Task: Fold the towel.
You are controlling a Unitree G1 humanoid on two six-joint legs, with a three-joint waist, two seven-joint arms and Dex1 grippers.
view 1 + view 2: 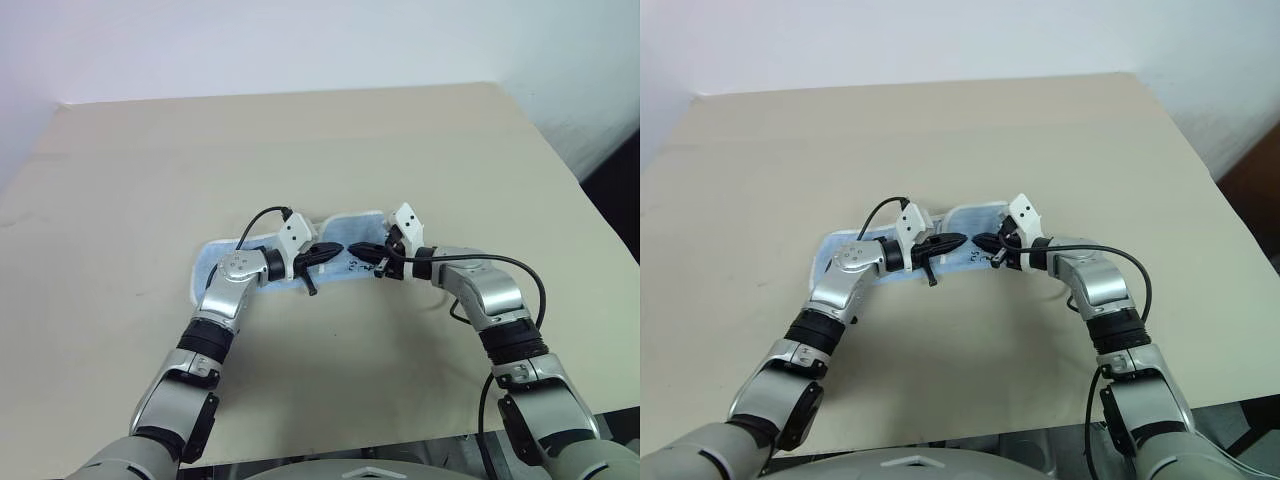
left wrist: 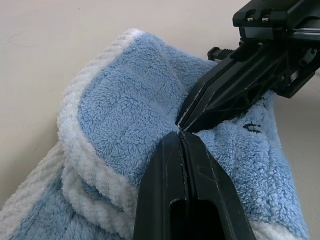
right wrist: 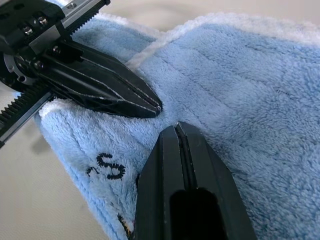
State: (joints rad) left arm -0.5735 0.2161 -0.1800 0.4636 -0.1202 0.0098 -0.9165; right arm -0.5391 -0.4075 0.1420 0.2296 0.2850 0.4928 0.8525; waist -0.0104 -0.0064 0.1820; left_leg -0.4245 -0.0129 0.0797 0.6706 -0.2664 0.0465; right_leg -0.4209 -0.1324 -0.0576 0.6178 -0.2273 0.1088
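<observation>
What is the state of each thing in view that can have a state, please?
towel: lying on the table, partly folded, right end turned over as a flap.
left gripper: shut, tip on the towel, nothing seen held.
right gripper: shut, tip on the towel, nearly meeting the left gripper's tip.

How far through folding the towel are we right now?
Partly done: the towel lies on the table as a narrow strip, with stacked white-edged layers in the left wrist view. In hand: the left gripper and right gripper, both shut, nearly meet tip to tip on its folded right part. Whether either pinches cloth is unclear. Left: any further fold and release.
</observation>
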